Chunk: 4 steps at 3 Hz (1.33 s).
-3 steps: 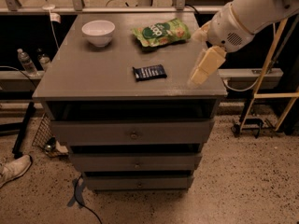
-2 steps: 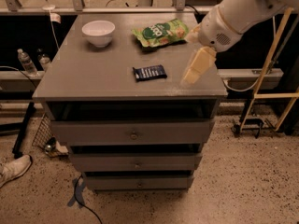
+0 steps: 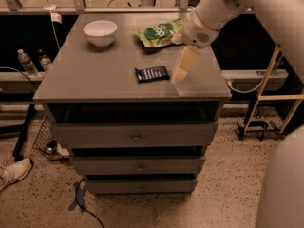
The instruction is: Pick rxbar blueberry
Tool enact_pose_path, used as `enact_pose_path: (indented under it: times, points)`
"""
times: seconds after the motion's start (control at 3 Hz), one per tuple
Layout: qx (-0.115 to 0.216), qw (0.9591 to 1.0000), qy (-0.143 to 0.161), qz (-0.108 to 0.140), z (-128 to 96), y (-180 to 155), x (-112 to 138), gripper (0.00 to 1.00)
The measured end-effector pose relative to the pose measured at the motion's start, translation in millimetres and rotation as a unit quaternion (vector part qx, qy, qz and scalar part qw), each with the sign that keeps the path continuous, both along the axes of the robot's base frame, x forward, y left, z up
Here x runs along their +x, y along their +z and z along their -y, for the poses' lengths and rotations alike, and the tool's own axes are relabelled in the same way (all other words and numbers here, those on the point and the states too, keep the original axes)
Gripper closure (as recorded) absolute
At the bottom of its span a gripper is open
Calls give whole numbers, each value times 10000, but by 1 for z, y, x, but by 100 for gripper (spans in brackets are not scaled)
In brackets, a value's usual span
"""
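Note:
The rxbar blueberry (image 3: 152, 73) is a small flat dark navy bar with pale lettering. It lies on the grey cabinet top (image 3: 85, 80), near the front and a little right of centre. My gripper (image 3: 181, 73) hangs from the white arm that comes in from the upper right. Its cream fingers (image 3: 184, 63) point down just to the right of the bar, close to it but apart from it, a little above the surface. Nothing is held in it.
A white bowl (image 3: 100, 33) stands at the back left of the top. A green crinkly snack bag (image 3: 159, 33) lies at the back, partly behind my arm. The cabinet has drawers (image 3: 136, 137) below. Bottles (image 3: 27, 63) stand at the left, a shoe (image 3: 14, 172) on the floor.
My gripper has moved left and slightly toward the back, from the cabinet's right edge to just beside the bar. The bar, bowl and bag have not moved.

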<state>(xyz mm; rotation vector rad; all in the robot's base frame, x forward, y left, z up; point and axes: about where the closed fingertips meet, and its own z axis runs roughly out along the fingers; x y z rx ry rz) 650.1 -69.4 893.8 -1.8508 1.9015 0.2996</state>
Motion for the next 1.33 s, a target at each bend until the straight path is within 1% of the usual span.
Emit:
enact_pose_path:
  times: [0.33,0.67,1.0,1.33]
  points:
    - [-137,9994,302,-35,-22,-19,30,0]
    - [-261,9986,455,-74,-34,-32,45,0]
    - [-572,9971,502,-48,-46,-43,52,0]
    - [-884,9945,557,-123,-54,-60,52,23]
